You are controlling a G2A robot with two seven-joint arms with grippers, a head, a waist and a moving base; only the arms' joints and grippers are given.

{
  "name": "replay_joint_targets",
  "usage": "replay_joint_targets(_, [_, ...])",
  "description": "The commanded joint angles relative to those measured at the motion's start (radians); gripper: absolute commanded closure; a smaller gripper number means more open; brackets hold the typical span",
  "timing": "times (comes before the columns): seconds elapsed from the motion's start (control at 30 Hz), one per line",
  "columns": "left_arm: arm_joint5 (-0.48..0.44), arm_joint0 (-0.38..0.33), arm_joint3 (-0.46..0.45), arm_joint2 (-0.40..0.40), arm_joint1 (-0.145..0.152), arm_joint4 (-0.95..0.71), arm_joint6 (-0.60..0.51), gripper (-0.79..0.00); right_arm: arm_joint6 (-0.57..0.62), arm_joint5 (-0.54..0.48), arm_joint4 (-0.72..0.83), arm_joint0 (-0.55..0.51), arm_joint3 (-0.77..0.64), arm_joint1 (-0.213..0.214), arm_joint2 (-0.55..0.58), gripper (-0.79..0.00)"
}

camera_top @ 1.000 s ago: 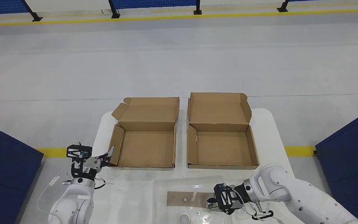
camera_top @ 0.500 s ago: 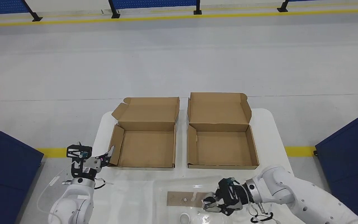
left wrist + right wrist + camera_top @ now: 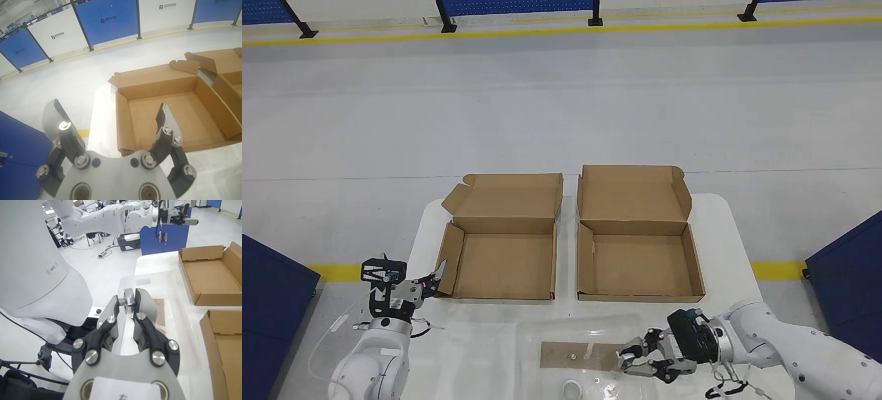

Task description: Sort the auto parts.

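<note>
The right gripper (image 3: 126, 303) holds a small metal part (image 3: 129, 300) above the clear bin (image 3: 130, 278) at the table's (image 3: 151, 256) near edge, its fingers (image 3: 142, 300) nearly closed and pinching the piece between the end of its short stud and the flat face opposite. The left gripper (image 3: 110, 105) hangs beside the left box (image 3: 170, 113), fingers (image 3: 166, 121) spread wide with nothing between them. The part probably needs carrying to one of the two cardboard boxes; the right box (image 3: 640, 265) lies nearer. Best to lift clear of the bin's rim first, keep the pinch firm since the grip area is small, and lower inside the box walls before letting go
</note>
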Motion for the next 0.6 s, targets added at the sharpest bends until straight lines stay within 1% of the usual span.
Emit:
replay_joint_targets(0.0, [0.000, 0.000, 0.000, 0.000, 0.000, 0.000, 0.000, -0.785, 0.011, 0.000, 0.001, 0.000, 0.000, 0.000, 0.001, 0.000])
replay_joint_targets(0.3, [0.000, 0.000, 0.000, 0.000, 0.000, 0.000, 0.000, -0.785, 0.011, 0.000, 0.001, 0.000, 0.000, 0.000, 0.001, 0.000])
replay_joint_targets(0.37, [0.000, 0.000, 0.000, 0.000, 0.000, 0.000, 0.000, -0.785, 0.002, 0.000, 0.024, -0.007, 0.000, -0.003, 0.007, 0.000])
replay_joint_targets(0.5, [0.000, 0.000, 0.000, 0.000, 0.000, 0.000, 0.000, -0.785, -0.058, 0.000, 0.055, -0.012, 0.001, 0.003, -0.004, 0.000])
replay_joint_targets(0.57, [0.000, 0.000, 0.000, 0.000, 0.000, 0.000, 0.000, -0.785, -0.111, 0.000, 0.063, -0.006, 0.001, 0.011, -0.023, 0.000])
